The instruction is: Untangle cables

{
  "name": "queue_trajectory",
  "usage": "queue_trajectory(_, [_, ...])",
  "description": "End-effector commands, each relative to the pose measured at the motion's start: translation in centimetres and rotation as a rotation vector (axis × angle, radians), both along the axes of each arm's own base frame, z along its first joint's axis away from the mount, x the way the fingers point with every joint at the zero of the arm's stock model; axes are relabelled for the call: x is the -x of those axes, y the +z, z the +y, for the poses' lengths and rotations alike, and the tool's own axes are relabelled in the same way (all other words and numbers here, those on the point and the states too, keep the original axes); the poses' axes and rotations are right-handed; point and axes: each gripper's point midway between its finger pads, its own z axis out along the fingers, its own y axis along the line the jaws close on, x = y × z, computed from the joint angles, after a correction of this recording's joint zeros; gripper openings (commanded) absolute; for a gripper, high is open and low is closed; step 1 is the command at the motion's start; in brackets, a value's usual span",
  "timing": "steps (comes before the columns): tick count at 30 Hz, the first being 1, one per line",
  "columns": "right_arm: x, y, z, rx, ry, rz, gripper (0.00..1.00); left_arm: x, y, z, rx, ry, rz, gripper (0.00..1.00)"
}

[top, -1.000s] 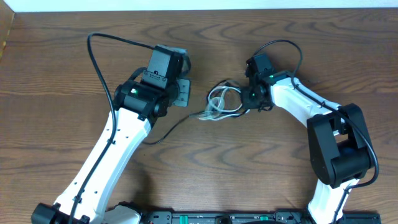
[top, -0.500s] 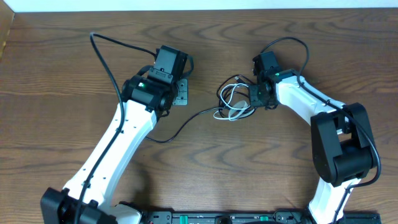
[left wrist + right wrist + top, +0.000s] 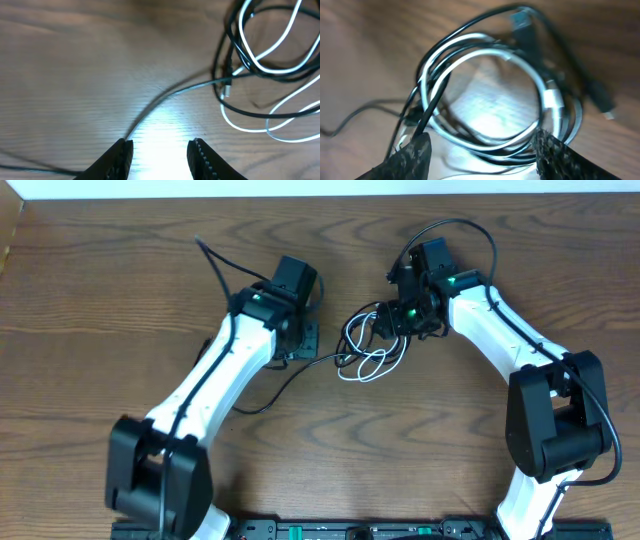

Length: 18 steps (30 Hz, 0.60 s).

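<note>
White-and-black cables (image 3: 546, 97) coiled just ahead of right gripper (image 3: 482, 152), jaws wide apart, gripping nothing — left gripper (image 3: 160, 150) likewise parted, black cable tail (image 3: 165, 95) running toward its left fingertip.

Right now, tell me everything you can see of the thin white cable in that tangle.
The thin white cable looks like a slim, smooth plastic cord wound in several loose, overlapping loops, lying on the brown wooden table. The thin black cables weave over and under it, touching it at many crossings. One stretch on the loop's right looks thicker, perhaps a plug body. The coil sits ahead of the open right pincer; blur hides whether a finger touches it.
</note>
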Motion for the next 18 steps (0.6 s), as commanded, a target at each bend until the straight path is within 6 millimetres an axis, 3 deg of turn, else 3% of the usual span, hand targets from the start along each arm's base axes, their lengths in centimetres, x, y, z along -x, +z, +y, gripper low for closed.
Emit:
queue_trajectory(1, [0.7,1.6,1.3,-0.075,0.049,0.004,0.62,0.4,-0.7,-1.9,0.095,-0.014,0.069,0.41])
queue_trajectory(7, [0.9,1.5,1.3,-0.068,0.057,0.011,0.67,1.1,-2.2,-2.8,0.136,-0.025,0.143,0.41])
queue_trajectory(14, [3.3,4.5,5.8,-0.348,0.274,0.016,0.69,0.5,-2.8,-1.1,0.039,-0.012,0.116,0.41])
queue_trajectory(18, [4.1,4.7,6.8,-0.368,0.336,0.0,0.7,0.5,-2.9,0.3,0.002,0.025,0.125,0.41])
